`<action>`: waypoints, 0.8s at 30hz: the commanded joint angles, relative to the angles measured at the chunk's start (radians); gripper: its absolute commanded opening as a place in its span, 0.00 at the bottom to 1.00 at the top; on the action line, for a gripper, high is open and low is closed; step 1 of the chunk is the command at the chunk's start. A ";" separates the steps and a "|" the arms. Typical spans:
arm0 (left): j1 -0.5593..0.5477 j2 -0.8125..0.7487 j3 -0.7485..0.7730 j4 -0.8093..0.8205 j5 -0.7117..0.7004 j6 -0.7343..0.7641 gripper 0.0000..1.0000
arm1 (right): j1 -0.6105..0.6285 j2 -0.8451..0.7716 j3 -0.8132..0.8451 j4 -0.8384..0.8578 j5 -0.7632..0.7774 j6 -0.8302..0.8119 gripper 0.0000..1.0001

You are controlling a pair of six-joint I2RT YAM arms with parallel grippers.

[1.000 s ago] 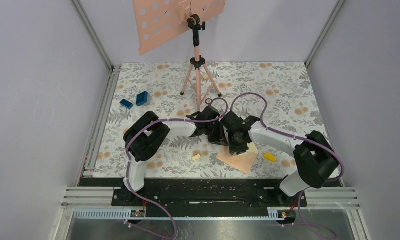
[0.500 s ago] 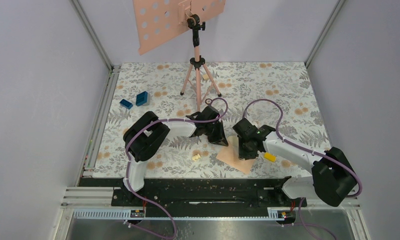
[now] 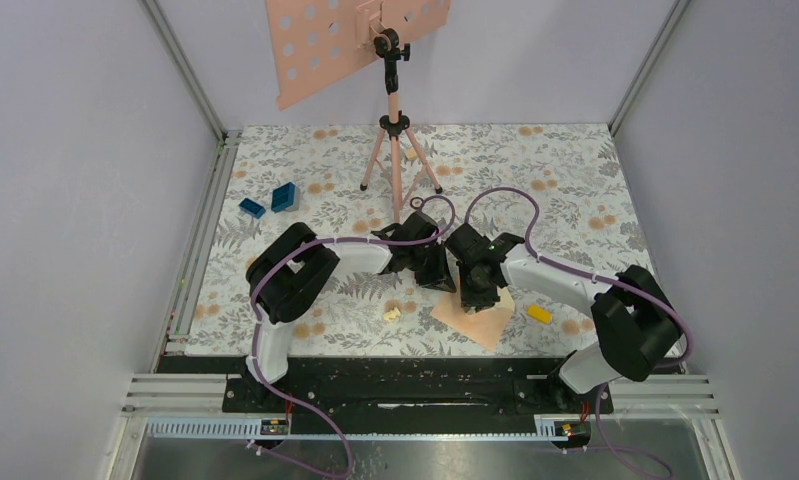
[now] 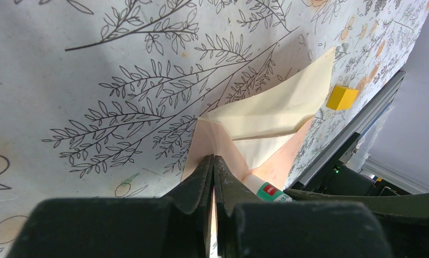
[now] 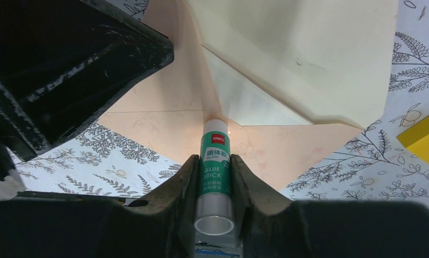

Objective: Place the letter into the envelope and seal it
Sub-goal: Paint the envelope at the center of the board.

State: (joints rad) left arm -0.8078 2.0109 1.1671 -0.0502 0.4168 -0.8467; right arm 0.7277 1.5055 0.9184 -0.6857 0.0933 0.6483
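The peach envelope [image 3: 478, 322] lies on the floral mat near the front, with its large cream-lined flap [image 4: 279, 102] folded open. A paler sheet [image 5: 251, 103] shows in its mouth; whether it is the letter I cannot tell. My left gripper [image 3: 437, 276] is shut on a peach side edge of the envelope [image 4: 223, 141], pinched between the jaws of the left gripper [image 4: 213, 161]. My right gripper [image 5: 215, 161] is shut on a green glue stick [image 5: 216, 166], its tip touching the envelope [image 5: 164, 102] at the centre fold. The glue stick [image 4: 266, 189] also shows beside the left fingers.
A yellow block [image 3: 539, 314] lies right of the envelope and a small cream piece [image 3: 392, 314] left of it. Two blue blocks [image 3: 275, 198] sit at the far left. A pink tripod [image 3: 396, 150] carrying a perforated pink plate [image 3: 325, 45] stands behind.
The right arm shifted a little to the right half a second ago and has come back, still over the envelope with the glue stick. The left arm has not moved.
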 commanded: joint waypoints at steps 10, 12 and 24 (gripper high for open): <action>-0.001 0.021 -0.027 -0.097 -0.024 0.026 0.03 | -0.011 -0.116 -0.168 0.004 0.027 0.013 0.00; 0.000 0.025 -0.026 -0.097 -0.023 0.028 0.03 | -0.019 -0.157 -0.201 -0.011 0.034 0.019 0.00; 0.000 -0.035 -0.024 -0.132 -0.045 0.050 0.03 | -0.063 -0.302 -0.035 -0.145 0.075 -0.006 0.00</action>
State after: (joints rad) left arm -0.8078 2.0087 1.1671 -0.0555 0.4168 -0.8448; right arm 0.6987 1.2766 0.7776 -0.7498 0.1204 0.6582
